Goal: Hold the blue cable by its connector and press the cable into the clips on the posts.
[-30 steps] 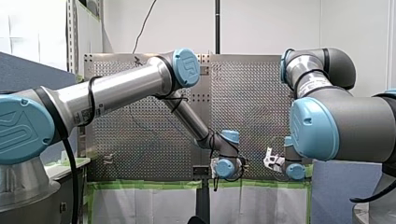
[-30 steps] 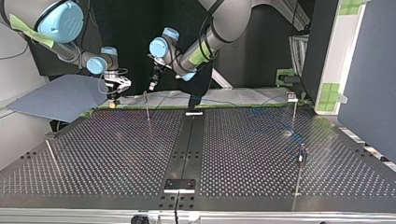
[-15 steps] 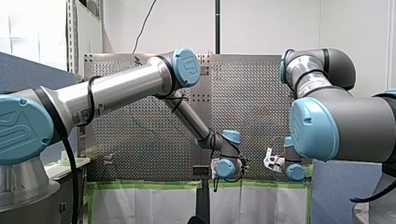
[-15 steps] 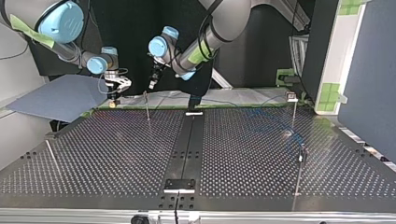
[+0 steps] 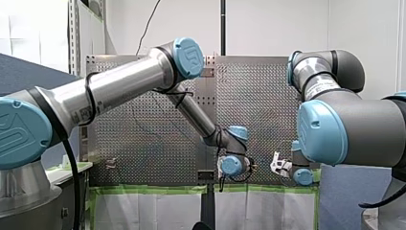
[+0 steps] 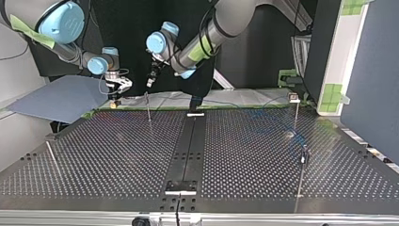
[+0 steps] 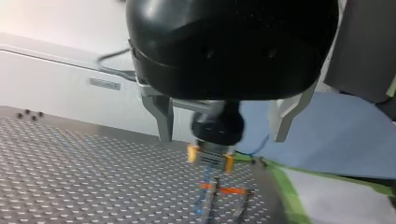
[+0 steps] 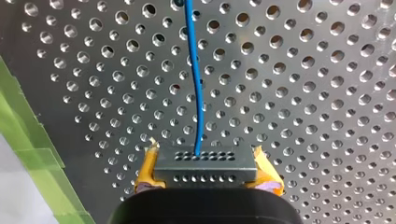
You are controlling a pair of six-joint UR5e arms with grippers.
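A: Whereabouts of thin blue cable (image 8: 195,84)?
B: Right gripper (image 8: 205,169) has yellow-padded jaws clamped on its dark grey connector (image 8: 205,161), over perforated metal surface (image 8: 303,70). Left gripper (image 7: 223,137): jaws apart, seemingly facing it.

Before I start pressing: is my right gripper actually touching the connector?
Touching. In the right wrist view the connector sits clamped between the yellow pads of the right gripper, no gap either side, with the blue cable leading out ahead.

Bright and even on the plain white back wall (image 5: 273,24) up front. Way dimmer from across, just a faint sheen on the dark perforated metal table (image 6: 117,150).
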